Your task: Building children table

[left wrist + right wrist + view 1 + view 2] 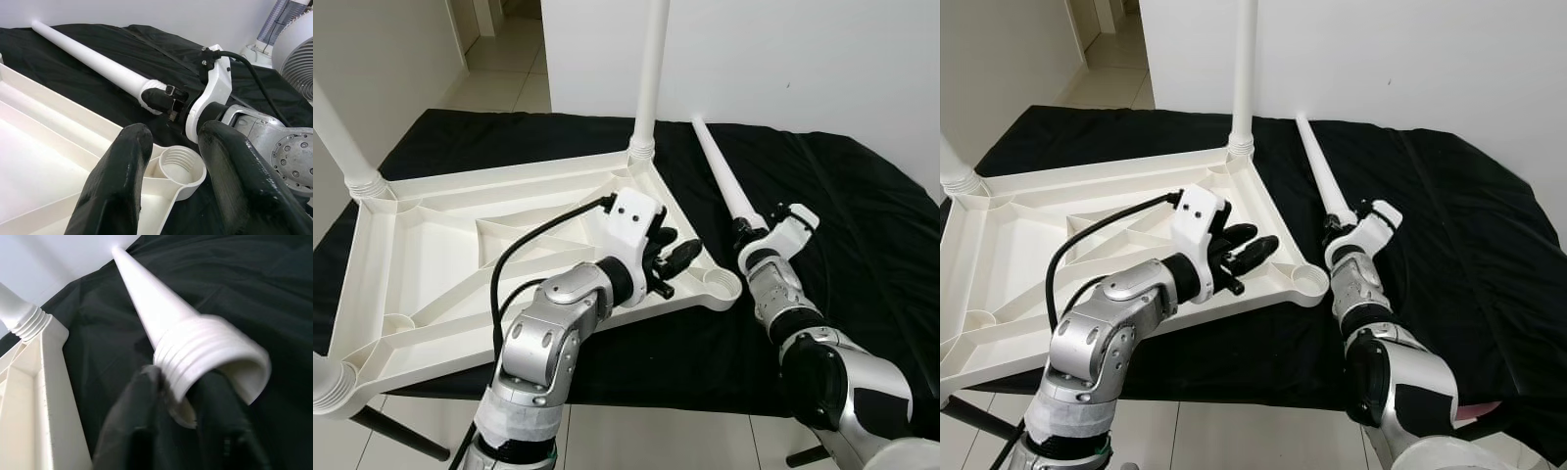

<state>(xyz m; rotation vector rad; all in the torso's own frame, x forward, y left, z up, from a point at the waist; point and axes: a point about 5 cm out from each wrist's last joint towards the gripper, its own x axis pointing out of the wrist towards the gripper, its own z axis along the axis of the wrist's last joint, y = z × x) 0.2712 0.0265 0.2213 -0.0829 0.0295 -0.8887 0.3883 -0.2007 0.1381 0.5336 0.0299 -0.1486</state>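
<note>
While the white tabletop (460, 245) lies upside down across the left and centre of the frame on a black cloth (862, 225), three legs already stand up from its corners: one at the upper centre (649, 73), one at the upper left edge (337, 137) and one at the lower left corner (328, 387). At the corner nearest the centre right sits a threaded socket (182, 169) with no leg in it. Just above the tray's edge beside that socket hovers the left gripper (671, 257), its two black fingers (117, 191) spread apart with nothing between them. To the right of centre, the right gripper (188, 396) is clamped around the threaded end of the loose fourth leg (724, 181), which lies on the cloth, slanting toward the upper centre, near the tabletop but apart from it.
</note>
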